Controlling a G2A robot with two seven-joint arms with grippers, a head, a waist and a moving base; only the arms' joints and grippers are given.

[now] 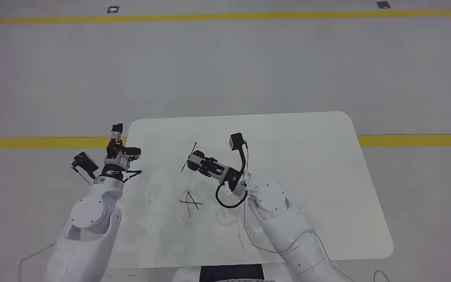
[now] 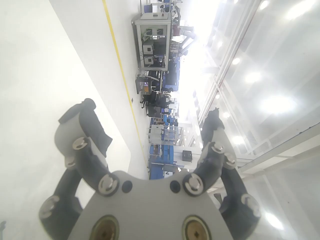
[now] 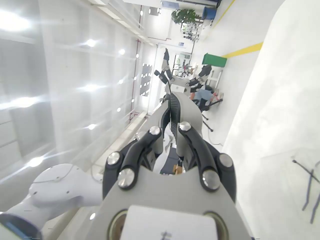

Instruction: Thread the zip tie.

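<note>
Where the zip tie is: one black zip tie (image 1: 186, 163) is pinched in the right gripper (image 1: 195, 159), held above the table (image 1: 303, 162) near its middle. It runs slantwise, with a free length showing on either side of the fingers.
Right gripper: fingers drawn together on the tie; the right wrist view shows a thin dark strap passing between the pads.
Left gripper (image 2: 150, 111): fingers spread wide with nothing between them. It hangs by the table's left edge, well apart from the held tie.
Spares: a few loose zip ties (image 1: 190, 201) lie crossed on the table, on the robot's side of the held one.
Head or tail: too small to tell which end carries the locking head.
Weight: judged next to nothing, so grip force matters only for steadiness.
Stiffness: judged springy. A long free end will likely droop and whip, while a short one should hold its aim.
Surface: probably smooth and slick, and the flat strap may twist or slide between the pads if squeezed on its edge.
Fragility: low; it should take bending without harm.
Where to hold: my judgement is one claw flat across the strap just behind the tail tip and the other just behind the head, leaving the slot clear.
Risk: the slot is small, so a slight yaw of the tip would miss it.
</note>
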